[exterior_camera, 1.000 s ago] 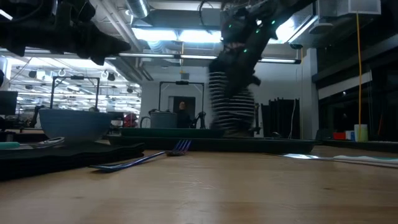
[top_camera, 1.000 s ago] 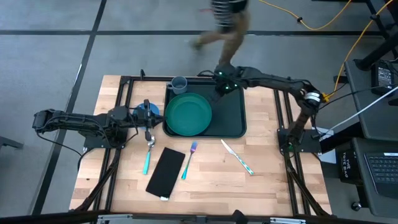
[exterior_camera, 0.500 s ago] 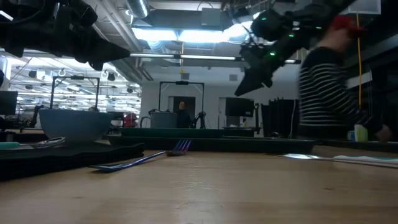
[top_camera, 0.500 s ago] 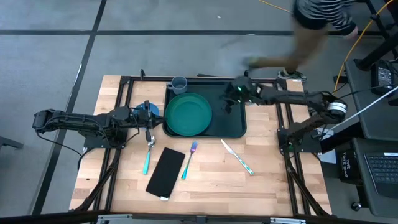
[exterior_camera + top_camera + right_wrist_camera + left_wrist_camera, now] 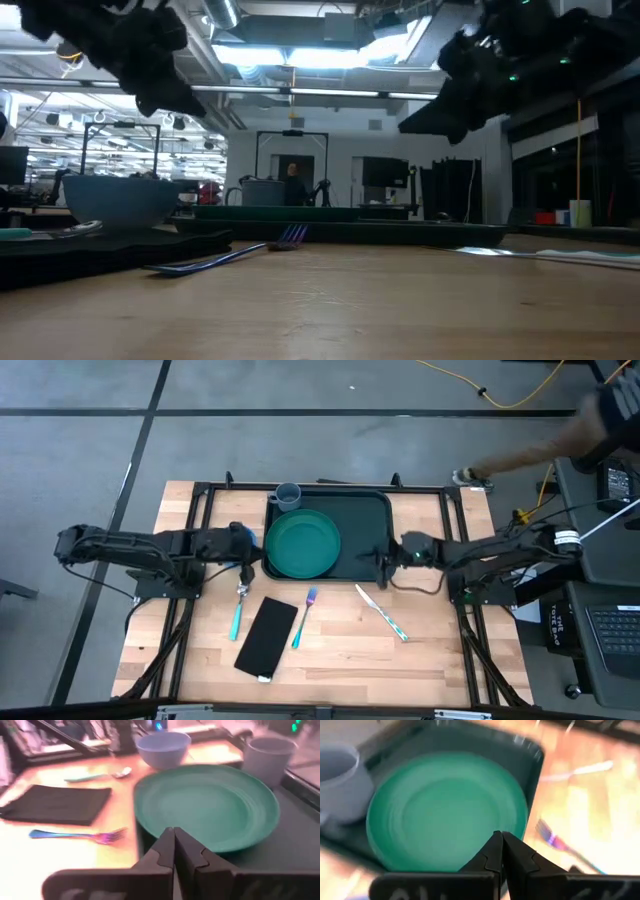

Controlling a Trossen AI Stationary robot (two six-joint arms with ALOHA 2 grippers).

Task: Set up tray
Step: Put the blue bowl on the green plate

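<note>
Wooden table (image 5: pixel 330 660), overhead and wrist views.

Tray (image 5: pixel 368 528): dark green, at the table's far middle, lying between the two claws. Its left rim is just beside the left claw, its near right corner just beside the right claw.

Plate (image 5: pixel 303 544): round, green, on the tray's left half, directly ahead of the left claw and across the tray from the right claw.

Black flat rectangle (image 5: pixel 266 637): on bare wood, nearer the front edge than both claws, closer to the left one, lying at a slant.

Bowl (image 5: pixel 164 747): blue, off the tray; the left arm covers it in the overhead view.

Cup (image 5: pixel 288 494): grey, at the tray's far left corner, beyond the left claw and touching or nearly touching the plate's rim; cannot tell which.

Cutlery, all on wood, none on the tray: spoon (image 5: pixel 238 608) with teal handle, just in front of the left claw; fork (image 5: pixel 305 615), beside the black rectangle, well apart from both claws; knife (image 5: pixel 382 612), just in front of the right claw.

Left gripper (image 5: pixel 501 841): fingers pressed together, nothing between them, above the table at the tray's left rim.

Right gripper (image 5: pixel 174 836): fingers pressed together, nothing held, over the tray's near right corner, pointing at the plate.
</note>
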